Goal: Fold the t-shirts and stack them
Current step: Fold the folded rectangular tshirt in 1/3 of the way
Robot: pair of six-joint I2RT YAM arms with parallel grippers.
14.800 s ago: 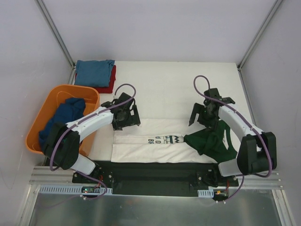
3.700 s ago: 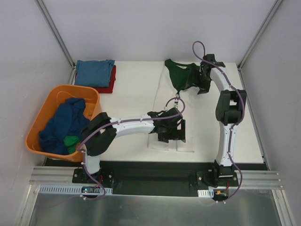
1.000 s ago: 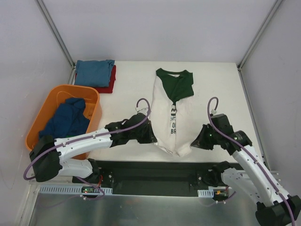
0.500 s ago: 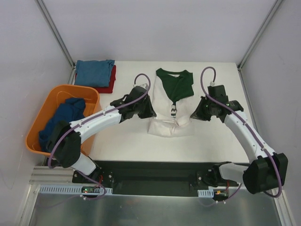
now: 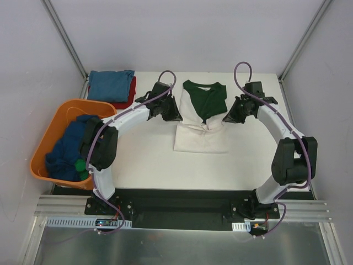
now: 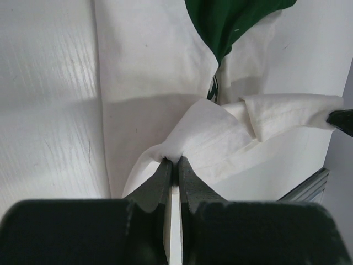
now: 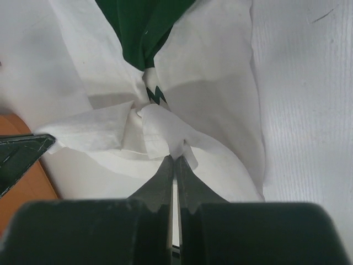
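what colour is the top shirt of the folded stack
The top shirt is blue, over a red shirt; clearest in top external view.

Print on cream shirt (image 5: 201, 142) is mostly covered by raised hem & green sleeves; only a zigzag bit is seen, right wrist view. Red shirt (image 5: 131, 95) is largely hidden under blue shirt (image 5: 110, 84). Basket (image 5: 59, 114) contents partly blocked by left arm (image 5: 129, 116). Cream shirt is cut off in both wrist views.

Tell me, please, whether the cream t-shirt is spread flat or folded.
Half folded: the cream t-shirt has its lower edge doubled back toward the collar, pinched by left fingers and right fingers, not laid flat.
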